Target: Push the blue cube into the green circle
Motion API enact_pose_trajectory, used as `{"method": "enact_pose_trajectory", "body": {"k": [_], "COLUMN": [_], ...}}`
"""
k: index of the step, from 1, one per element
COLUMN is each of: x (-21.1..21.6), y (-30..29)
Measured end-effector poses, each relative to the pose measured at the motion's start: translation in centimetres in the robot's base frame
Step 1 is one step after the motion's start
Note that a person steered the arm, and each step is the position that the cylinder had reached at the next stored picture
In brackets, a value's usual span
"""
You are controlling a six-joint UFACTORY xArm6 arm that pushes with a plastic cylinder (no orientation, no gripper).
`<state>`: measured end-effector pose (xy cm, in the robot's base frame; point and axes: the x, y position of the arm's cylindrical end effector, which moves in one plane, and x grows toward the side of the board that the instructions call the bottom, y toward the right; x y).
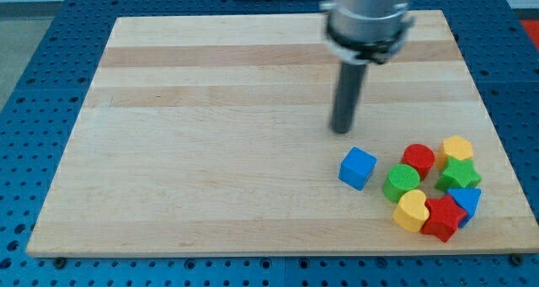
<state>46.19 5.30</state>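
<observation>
here my tip (341, 130) sits just beyond the blue cube (358, 167).

the arm's grey housing (370, 18) is blurred and cut off by the view's top edge; the blue block (466, 200) at the cluster's right is half hidden behind the red star (443, 218), its shape unclear; the table (210, 152) loses nothing to the edges.

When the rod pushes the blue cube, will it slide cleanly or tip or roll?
The blue cube sits flat on the smooth wooden board, so it probably slides rather than rolls. It looks rigid. My tip stands above it in the view, slightly left; an off-centre push may spin it.
</observation>
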Motion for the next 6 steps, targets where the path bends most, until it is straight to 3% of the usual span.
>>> {"method": "enact_pose_trajectory", "body": {"k": [1, 6], "x": [3.9, 6.0], "y": [-4.8, 4.9]}}
